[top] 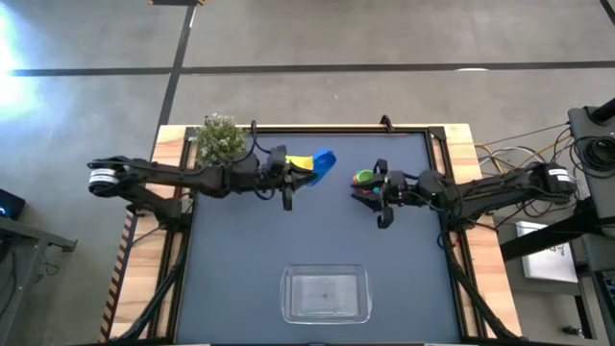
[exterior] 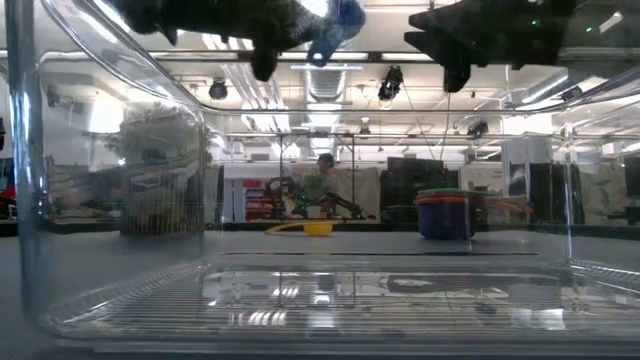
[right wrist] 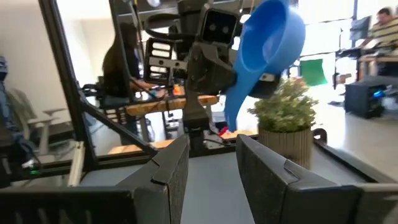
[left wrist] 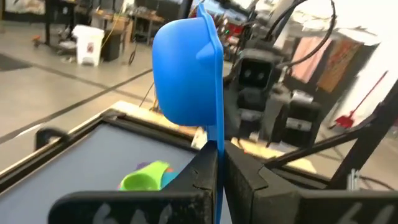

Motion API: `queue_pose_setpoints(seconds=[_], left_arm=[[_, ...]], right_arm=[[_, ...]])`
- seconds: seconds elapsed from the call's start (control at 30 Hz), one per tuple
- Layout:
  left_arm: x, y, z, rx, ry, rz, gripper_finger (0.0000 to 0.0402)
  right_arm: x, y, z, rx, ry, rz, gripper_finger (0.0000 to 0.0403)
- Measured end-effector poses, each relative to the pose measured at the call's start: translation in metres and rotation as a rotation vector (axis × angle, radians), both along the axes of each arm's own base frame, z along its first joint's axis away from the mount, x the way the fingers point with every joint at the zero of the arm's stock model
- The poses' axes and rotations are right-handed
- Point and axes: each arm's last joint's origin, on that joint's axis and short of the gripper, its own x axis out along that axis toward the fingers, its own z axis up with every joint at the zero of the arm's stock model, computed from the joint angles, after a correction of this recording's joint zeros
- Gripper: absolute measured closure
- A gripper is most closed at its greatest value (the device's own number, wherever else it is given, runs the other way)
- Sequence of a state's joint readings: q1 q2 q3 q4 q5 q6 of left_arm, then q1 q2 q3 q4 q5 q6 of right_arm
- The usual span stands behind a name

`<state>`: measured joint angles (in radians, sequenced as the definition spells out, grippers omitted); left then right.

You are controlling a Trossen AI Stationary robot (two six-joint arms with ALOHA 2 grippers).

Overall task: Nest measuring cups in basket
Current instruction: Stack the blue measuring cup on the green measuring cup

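Observation:
My left gripper [top: 298,175] hangs above the table's far middle, pointing level toward the right edge, shut on a blue measuring cup [top: 325,161]. Beneath it a yellow cup [exterior: 305,228] rests on the mat. Farther right, several cups stand nested in a stack [exterior: 445,215], the green one [top: 363,177] innermost. My right gripper [right wrist: 214,162] hovers above that stack, pointing toward the left arm, open with nothing between its fingers. The clear basket [top: 325,293] sits at the near edge. My left gripper pinches the blue cup's flat handle [left wrist: 219,158] between its two fingers. The fingers come level from the table's left and lie along the handle. The cup is lifted clear, its bowl [left wrist: 183,68] beyond the fingertips and turned on its side, rim upright.
A small potted plant [top: 221,139] stands at the far left corner, close behind the left arm. The low view looks through the basket's clear wall [exterior: 30,200]. Open dark mat [top: 240,250] lies between the arms and the basket.

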<state>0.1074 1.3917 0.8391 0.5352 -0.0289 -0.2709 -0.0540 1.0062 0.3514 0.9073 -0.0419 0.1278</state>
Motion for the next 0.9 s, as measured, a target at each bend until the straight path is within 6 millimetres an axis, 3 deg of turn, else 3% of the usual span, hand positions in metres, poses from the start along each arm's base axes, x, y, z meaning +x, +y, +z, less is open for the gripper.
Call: queue_pose_setpoints(seconds=[0.23,0.6,0.9], left_arm=[[0.012,0.009,-0.006,0.01,-0.093,-0.043,0.0401],[0.013,0.013,-0.005,0.024,-0.141,-0.051,0.0401],[0.013,0.015,-0.005,0.029,-0.14,-0.046,0.0402]], right_arm=[[0.024,-0.014,-0.003,0.023,0.039,-0.01,0.028],[0.047,-0.046,-0.01,0.115,-0.044,0.07,0.028],[0.075,-0.053,-0.009,0.127,-0.076,0.174,0.028]])
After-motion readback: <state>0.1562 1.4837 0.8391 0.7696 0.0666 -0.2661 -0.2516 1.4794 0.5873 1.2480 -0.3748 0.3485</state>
